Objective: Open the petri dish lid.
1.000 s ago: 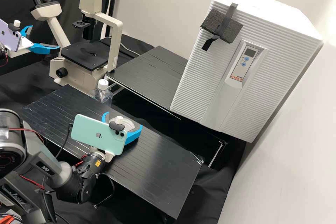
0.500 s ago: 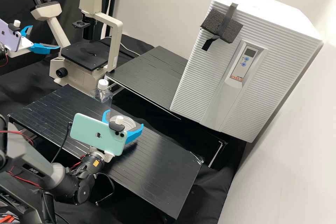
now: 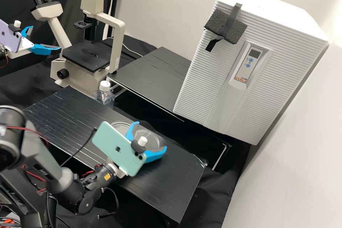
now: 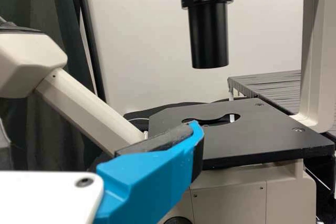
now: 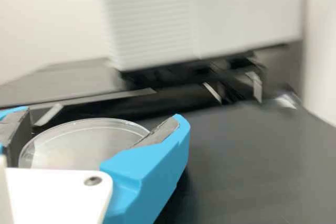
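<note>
- Black bench [image 3: 174,178]: bears the dish base [image 3: 122,123].
- Left gripper [image 3: 46,37]: open, well apart.
- Right gripper [image 3: 150,135]: nearer, gripping the round lid [image 5: 84,142] by its edges, seemingly raised.
- Dish base: beside the held lid, toward the left gripper; setting down likely wants the opposite side.

my right arm [image 3: 39,160] comes in from the near left corner of the high view, bent at a low joint ahead of the wrist, its gripper [image 3: 151,135] pointing away from the camera. its fingers stand apart in a wide, closed-in hold, tips curving inward. over at the far left edge i've got my left gripper [image 3: 46,37], its fingers [image 4: 152,179] spread wide with nothing between them.
</note>
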`<state>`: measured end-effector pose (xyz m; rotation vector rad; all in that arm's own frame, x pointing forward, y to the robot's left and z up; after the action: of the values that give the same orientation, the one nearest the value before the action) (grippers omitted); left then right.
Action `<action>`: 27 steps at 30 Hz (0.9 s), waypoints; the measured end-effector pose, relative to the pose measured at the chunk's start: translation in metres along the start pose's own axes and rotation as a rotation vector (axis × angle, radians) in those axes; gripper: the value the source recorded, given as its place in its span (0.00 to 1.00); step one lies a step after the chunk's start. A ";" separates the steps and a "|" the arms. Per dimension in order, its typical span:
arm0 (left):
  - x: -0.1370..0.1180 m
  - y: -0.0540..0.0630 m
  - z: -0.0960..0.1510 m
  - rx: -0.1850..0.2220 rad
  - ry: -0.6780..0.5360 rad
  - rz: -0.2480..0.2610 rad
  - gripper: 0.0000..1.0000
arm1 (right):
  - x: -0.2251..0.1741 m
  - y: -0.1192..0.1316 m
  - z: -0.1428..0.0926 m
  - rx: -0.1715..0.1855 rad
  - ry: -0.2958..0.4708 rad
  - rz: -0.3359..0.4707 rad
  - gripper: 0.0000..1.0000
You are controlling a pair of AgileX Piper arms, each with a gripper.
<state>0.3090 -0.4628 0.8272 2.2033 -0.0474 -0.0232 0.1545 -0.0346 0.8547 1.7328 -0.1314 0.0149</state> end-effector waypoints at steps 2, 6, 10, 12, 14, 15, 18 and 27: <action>0.000 0.000 0.000 0.000 0.000 0.000 1.00 | 0.004 0.003 0.005 -0.010 -0.009 0.007 0.00; 0.000 0.000 0.000 0.000 0.000 0.000 1.00 | 0.009 0.009 0.013 -0.030 -0.033 0.026 0.00; 0.000 0.000 0.000 0.000 0.000 0.000 1.00 | 0.011 0.013 0.017 -0.047 -0.051 0.039 0.00; 0.000 0.000 0.000 0.000 0.000 0.000 1.00 | 0.013 0.015 0.019 -0.047 -0.056 0.046 0.00; 0.000 0.000 0.000 0.000 0.000 0.000 1.00 | 0.013 0.017 0.020 -0.060 -0.065 0.060 0.00; 0.000 0.000 0.000 0.000 0.000 0.000 1.00 | 0.013 0.018 0.021 -0.066 -0.072 0.069 0.00; 0.000 0.000 0.000 0.000 0.000 0.000 1.00 | 0.013 0.020 0.022 -0.080 -0.084 0.091 1.00; 0.000 0.000 0.000 0.000 0.000 0.000 1.00 | 0.014 0.020 0.022 -0.131 -0.088 0.097 1.00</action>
<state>0.3090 -0.4628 0.8272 2.2033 -0.0474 -0.0232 0.1648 -0.0602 0.8715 1.5959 -0.2753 0.0018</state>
